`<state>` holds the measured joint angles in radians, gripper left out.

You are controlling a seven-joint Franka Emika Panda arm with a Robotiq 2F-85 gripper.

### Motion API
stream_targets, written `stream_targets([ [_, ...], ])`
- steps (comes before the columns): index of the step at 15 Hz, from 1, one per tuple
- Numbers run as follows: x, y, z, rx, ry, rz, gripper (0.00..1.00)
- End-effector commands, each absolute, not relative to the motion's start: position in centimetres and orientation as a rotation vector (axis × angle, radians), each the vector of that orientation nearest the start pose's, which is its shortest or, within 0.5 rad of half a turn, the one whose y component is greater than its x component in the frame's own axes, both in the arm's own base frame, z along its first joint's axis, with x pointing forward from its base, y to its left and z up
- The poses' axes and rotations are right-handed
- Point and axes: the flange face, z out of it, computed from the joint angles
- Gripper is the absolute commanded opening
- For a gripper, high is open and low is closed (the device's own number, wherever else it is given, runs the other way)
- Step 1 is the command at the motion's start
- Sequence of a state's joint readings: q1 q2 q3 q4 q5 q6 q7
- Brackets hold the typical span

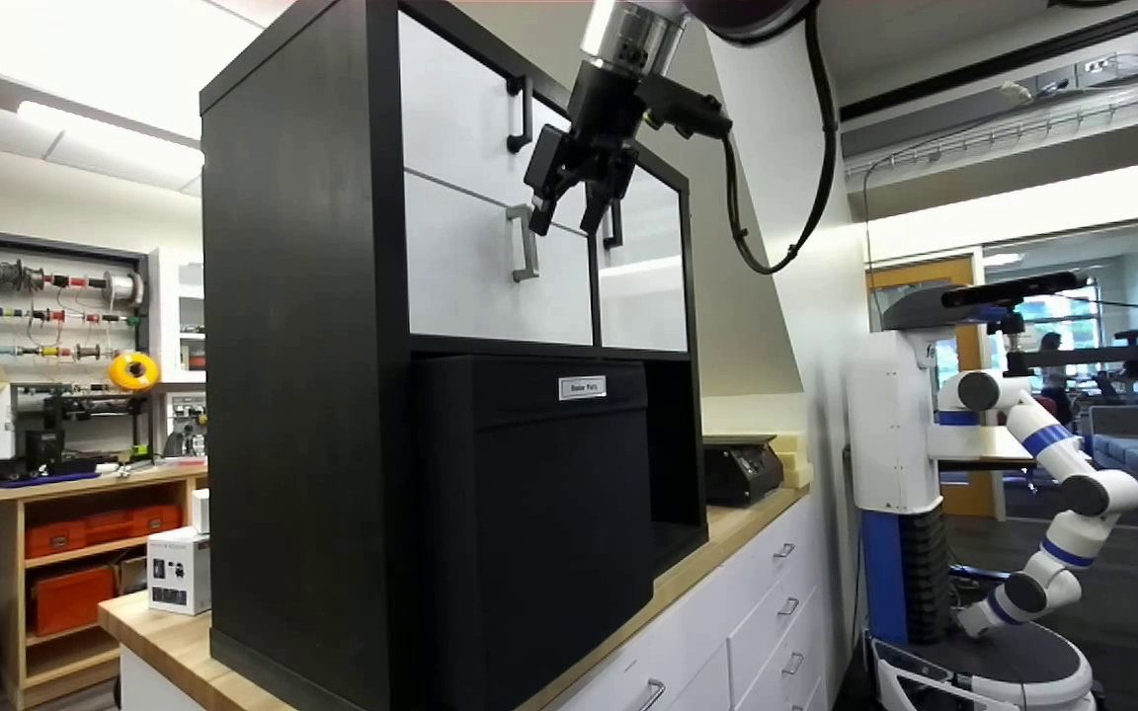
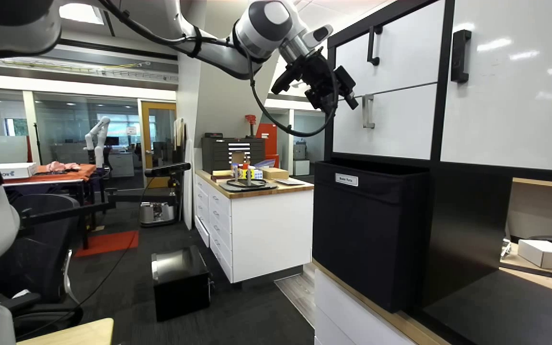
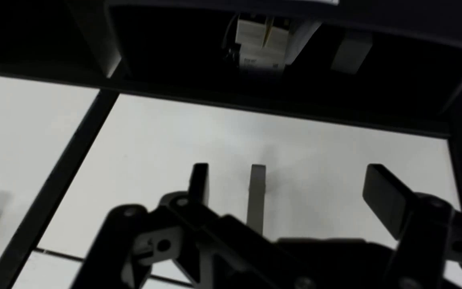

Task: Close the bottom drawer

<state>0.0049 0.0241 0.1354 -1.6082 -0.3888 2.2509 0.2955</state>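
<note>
- nearest in the wrist view, the robotiq gripper [image 3: 291,194] hangs in front of the bottom drawer [image 3: 175,132], its fingers [image 3: 385,200] spread wide apart.
- the white panda arm [image 2: 218,53] that carries it reaches over from the left in an exterior view.
- between the fingers, as the wrist view sees it, is the drawer's slim grey handle [image 3: 256,196]; white drawer front shows on either side of it, so the fingers stand apart from it.
- the bottom drawer is the lower of two in a tall black cabinet [image 1: 292,346]; in both exterior views its front looks flush with the upper drawer [image 1: 455,109].
- the upper drawer carries a dark handle [image 2: 373,45].
- just below the bottom drawer sits a black fabric bin [image 2: 360,239] with a white label [image 2: 347,179]; the wrist view looks into it at a few pale boxes [image 3: 263,48], the rest too dark to make out.
- to the right of both drawers, in both exterior views, is a white panel [image 2: 515,105] with a black handle [image 2: 459,56].
- the cabinet stands on a wooden countertop [image 1: 159,629].
- farther off in an exterior view, a black box [image 2: 182,292] sits on dark carpet [image 2: 252,316], and beyond it a dark tool chest [image 2: 219,154] stands on a white base cabinet [image 2: 271,235].
</note>
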Motion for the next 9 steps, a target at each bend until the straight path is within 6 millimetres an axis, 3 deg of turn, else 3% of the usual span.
stream_targets([
  [1, 59.2, 7.7, 67.0, -3.199, 0.025, -0.881, 1.0],
  [7, 57.2, 8.1, 65.5, -3.259, 0.075, -0.688, 1.0],
  [8, 59.0, 8.1, 65.3, -3.249, 0.064, -0.738, 1.0],
  [9, 58.8, 8.2, 65.3, -3.255, 0.064, -0.725, 1.0],
])
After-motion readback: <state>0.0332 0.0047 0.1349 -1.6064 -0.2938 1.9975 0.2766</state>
